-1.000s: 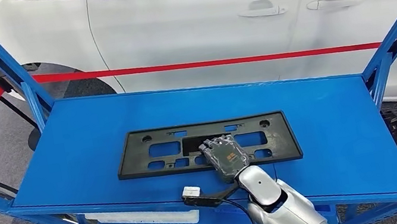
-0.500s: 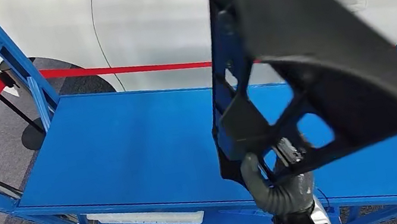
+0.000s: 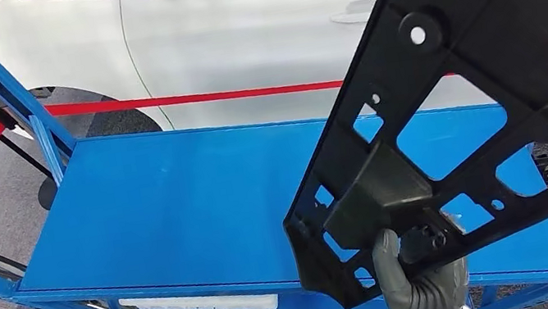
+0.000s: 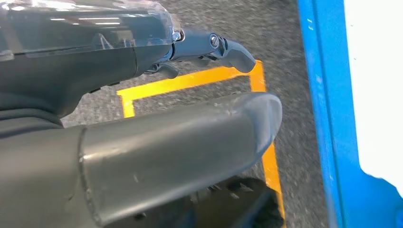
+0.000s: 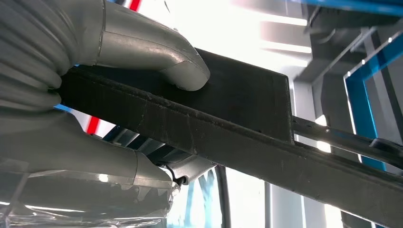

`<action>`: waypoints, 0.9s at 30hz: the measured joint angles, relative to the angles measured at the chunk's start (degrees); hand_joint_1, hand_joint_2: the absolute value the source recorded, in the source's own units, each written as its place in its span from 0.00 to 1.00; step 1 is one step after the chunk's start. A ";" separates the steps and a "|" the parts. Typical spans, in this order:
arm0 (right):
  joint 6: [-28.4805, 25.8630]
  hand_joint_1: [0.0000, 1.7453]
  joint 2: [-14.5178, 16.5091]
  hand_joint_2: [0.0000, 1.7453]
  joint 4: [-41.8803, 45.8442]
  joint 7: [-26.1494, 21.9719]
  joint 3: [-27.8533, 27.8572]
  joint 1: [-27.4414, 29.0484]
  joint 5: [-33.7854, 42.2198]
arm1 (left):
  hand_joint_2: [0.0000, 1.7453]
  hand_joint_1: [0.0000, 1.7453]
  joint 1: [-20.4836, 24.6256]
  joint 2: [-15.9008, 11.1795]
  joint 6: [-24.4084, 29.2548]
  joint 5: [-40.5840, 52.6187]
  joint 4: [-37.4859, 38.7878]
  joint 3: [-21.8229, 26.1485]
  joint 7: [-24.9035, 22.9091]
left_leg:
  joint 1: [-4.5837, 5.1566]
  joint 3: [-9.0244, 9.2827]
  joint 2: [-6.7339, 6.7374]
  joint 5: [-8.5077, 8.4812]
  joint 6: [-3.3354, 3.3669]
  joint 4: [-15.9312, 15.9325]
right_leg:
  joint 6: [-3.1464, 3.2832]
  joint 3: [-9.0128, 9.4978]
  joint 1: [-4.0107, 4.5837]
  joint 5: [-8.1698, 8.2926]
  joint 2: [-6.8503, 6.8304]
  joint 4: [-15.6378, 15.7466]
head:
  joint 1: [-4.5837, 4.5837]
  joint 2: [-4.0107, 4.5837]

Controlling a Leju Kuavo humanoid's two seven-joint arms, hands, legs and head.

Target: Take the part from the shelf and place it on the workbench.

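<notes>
The blue metal shelf (image 3: pixel 172 212), framed by slanting blue steel posts, shows a bare painted deck on its near and left side, while the flat black plastic part (image 3: pixel 483 80), a long rectangular panel pierced with rectangular cut-outs and small round holes, is raised clear above the shelf's right half, tilted steeply so one end rises toward the upper right, close to the head camera. The part's ribbed underside faces the camera, with a solid block at the middle of its length. The robot's right hand (image 3: pixel 421 272) grasps the part at the middle of its long edge, just above the shelf's front edge; in the right wrist view the thick grey thumb (image 5: pixel 157 57) presses on one face of the dark panel (image 5: pixel 228 123) while the rest of the hand (image 5: pixel 62 109) wraps the other side. The left hand (image 4: pixel 142 142) hangs over grey carpeted floor marked with orange tape (image 4: pixel 190 83), beside the shelf's blue edge (image 4: pixel 323 118), holding nothing, its fingers apart. Behind the shelf stands a white car (image 3: pixel 235 36), with a red barrier strap (image 3: pixel 187 98) stretched between the car and the shelf.
</notes>
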State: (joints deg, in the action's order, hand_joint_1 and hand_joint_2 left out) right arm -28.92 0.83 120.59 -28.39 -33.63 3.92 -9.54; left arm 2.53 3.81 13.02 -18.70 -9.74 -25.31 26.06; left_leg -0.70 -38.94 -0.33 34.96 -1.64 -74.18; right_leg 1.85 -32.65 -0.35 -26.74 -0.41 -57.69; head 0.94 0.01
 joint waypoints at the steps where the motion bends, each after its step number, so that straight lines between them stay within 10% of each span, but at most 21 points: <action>1: 1.73 1.00 -0.04 1.00 -0.01 -0.86 0.34 0.93 0.57 | 0.00 0.00 -0.08 -0.08 0.10 -0.16 0.03 0.09 -0.21 | -0.02 0.46 0.00 -1.03 -0.03 0.90 | -0.01 0.00 0.00 0.01 -0.02 -0.10 | 0.03 0.00; 5: 7.54 1.00 -0.12 1.00 -0.22 -4.81 1.51 4.81 1.17 | 0.00 0.00 -0.20 -0.37 0.16 -0.50 0.10 0.52 -0.72 | 0.15 6.89 -0.04 -7.29 0.68 14.38 | -0.56 -0.21 0.22 -0.22 0.06 -0.69 | 0.03 -0.01; 9: 8.58 1.00 -0.13 1.00 -0.60 -5.73 2.53 6.87 1.22 | 0.00 0.00 -0.26 -0.36 0.16 -0.53 0.18 0.99 -0.84 | 0.29 7.09 -0.01 -8.24 2.10 16.05 | -1.75 -0.67 0.23 -0.22 0.19 -0.98 | -0.01 -0.01; 15: 8.70 1.00 -0.14 1.00 -0.89 -5.97 3.62 7.97 1.28 | 0.00 0.00 -0.23 -0.38 0.16 -0.54 0.19 1.11 -0.87 | 0.18 4.94 0.35 -10.22 3.54 16.43 | -3.18 -5.47 -0.29 -10.30 0.40 -15.57 | -0.49 -0.01; 21: 9.25 1.00 -0.14 1.00 -1.00 -6.14 3.97 8.51 1.07 | 0.00 0.00 -0.24 -0.33 0.16 -0.78 0.20 1.12 -1.07 | 0.31 2.75 0.18 -11.96 2.19 15.55 | -2.27 5.50 -0.06 -4.73 0.46 -0.22 | -0.47 -0.01; 25: 10.85 1.00 -0.11 1.00 -1.75 -8.10 4.22 10.46 0.83 | 0.00 0.00 -0.39 -0.52 0.33 -1.43 0.39 1.17 -1.69 | 0.15 2.18 0.05 -12.32 0.71 15.28 | -0.76 4.57 0.03 -3.43 0.28 0.53 | -0.61 0.00; 27: 11.81 1.00 -0.06 1.00 -2.69 -9.53 4.38 11.88 0.88 | 0.00 0.00 -0.54 -0.68 0.46 -1.49 0.54 1.20 -1.91 | 0.01 0.82 0.02 -8.11 0.16 11.59 | 0.17 3.42 -0.13 -2.26 -0.01 0.78 | -0.48 0.00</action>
State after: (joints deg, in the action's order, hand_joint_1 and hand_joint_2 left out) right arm -17.11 0.77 117.90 -37.92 -29.24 15.80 -8.66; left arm 1.99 3.13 13.48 -20.19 -9.20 -24.11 24.15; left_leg -0.69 -38.12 -0.31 26.86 -1.48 -62.59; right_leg 2.02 -29.23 -0.48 -29.00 -0.43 -56.91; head 0.47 0.01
